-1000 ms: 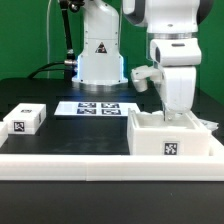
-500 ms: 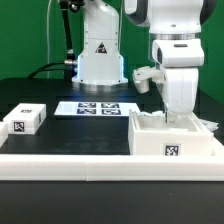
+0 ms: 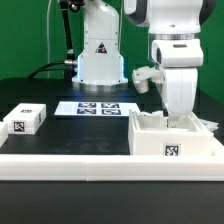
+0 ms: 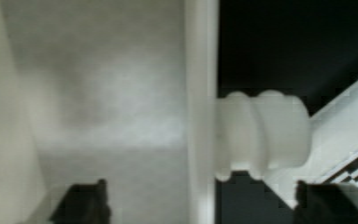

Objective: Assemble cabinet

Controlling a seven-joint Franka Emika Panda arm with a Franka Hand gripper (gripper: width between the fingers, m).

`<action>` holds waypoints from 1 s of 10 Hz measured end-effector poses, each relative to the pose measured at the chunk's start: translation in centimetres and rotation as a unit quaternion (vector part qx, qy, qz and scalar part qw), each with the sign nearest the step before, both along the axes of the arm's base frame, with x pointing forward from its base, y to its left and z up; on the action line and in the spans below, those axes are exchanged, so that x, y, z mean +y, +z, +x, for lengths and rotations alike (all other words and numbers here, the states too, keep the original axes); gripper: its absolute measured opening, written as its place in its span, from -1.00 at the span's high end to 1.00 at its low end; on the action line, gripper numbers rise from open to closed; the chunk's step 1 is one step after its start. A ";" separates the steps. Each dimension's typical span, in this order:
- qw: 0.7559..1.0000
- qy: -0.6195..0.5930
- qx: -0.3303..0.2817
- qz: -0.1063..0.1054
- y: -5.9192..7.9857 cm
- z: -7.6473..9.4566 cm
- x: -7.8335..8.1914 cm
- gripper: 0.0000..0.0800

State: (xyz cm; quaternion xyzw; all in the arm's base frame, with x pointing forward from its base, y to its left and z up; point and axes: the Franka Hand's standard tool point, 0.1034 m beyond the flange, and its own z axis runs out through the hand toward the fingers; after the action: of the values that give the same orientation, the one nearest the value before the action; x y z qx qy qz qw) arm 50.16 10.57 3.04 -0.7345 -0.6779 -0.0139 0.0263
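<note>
The cabinet body (image 3: 170, 137), a white open box with a tag on its front face, stands at the front of the exterior view's right. My gripper (image 3: 173, 117) reaches down into its top, and the fingertips are hidden behind the box's wall there. In the wrist view the gripper (image 4: 204, 205) is open. Its two dark fingertips (image 4: 87, 203) straddle a thin white wall of the cabinet (image 4: 201, 90) without touching it. A white ribbed knob (image 4: 265, 136) sticks out from that wall. A small white tagged panel piece (image 3: 25, 119) lies at the exterior view's left.
The marker board (image 3: 98, 107) lies flat on the black table in front of the white robot base (image 3: 100, 55). A low white wall (image 3: 70, 162) runs along the table's front edge. A tag corner (image 4: 357, 170) shows beside the knob.
The gripper has shifted very slightly toward the exterior view's right over the cabinet body. The cabinet body has also moved slightly right and toward the front.
</note>
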 end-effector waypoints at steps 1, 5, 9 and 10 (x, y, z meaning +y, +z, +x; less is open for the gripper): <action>1.000 0.000 0.000 0.000 0.0 0.0 0.0 -0.67; 1.000 0.000 0.000 0.000 0.0 -0.1 -0.1 -0.98; 1.000 0.005 -0.010 -0.007 2.8 -2.2 0.2 -0.99; 1.000 -0.013 -0.011 -0.007 3.7 -3.1 1.2 -0.99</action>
State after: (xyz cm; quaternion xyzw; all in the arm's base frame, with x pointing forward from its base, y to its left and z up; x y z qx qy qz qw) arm 47.03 11.73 6.73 -0.7434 -0.6685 -0.0178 0.0132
